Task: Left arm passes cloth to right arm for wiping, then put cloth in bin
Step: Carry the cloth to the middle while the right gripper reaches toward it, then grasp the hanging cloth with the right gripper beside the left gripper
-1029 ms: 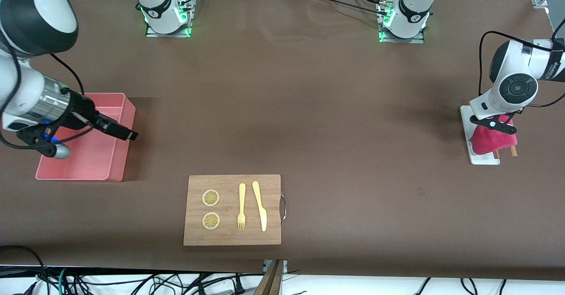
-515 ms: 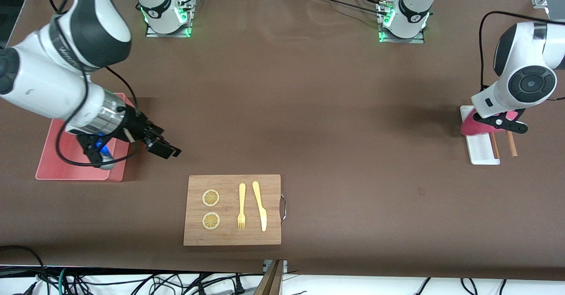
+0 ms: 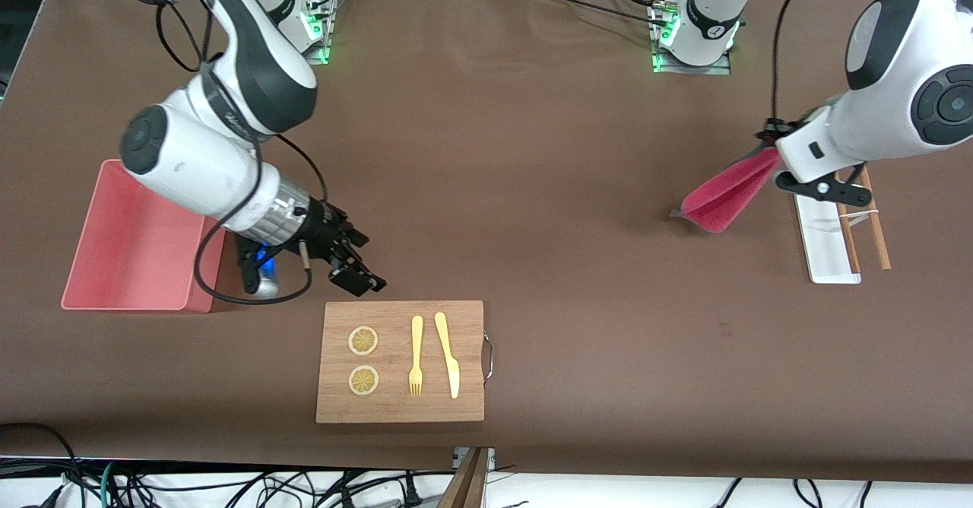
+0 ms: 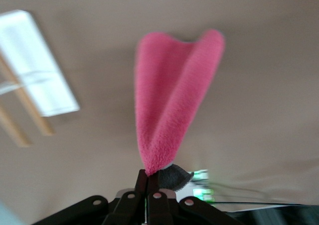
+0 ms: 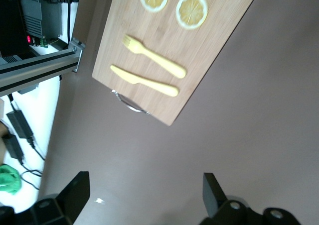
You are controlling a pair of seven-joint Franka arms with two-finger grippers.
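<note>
The magenta-pink cloth (image 3: 724,198) hangs folded from my left gripper (image 3: 774,160), which is shut on its top corner, up in the air over bare table beside the white tray (image 3: 828,253). In the left wrist view the cloth (image 4: 174,100) hangs from the closed fingers, and its dark grey face shows at the pinch. My right gripper (image 3: 359,274) is open and empty, over the table between the salmon-pink bin (image 3: 129,246) and the wooden board (image 3: 400,362). In the right wrist view its fingers (image 5: 75,192) stand wide apart.
The wooden board (image 5: 179,41) carries two lemon slices (image 3: 363,341), a yellow fork (image 3: 416,356) and a yellow knife (image 3: 448,354); it has a metal handle. Two wooden chopsticks (image 3: 874,227) lie on and beside the white tray.
My left gripper has lifted the cloth off the white tray and swung it toward the table's middle. My right arm has moved from over the bin toward the wooden board.
</note>
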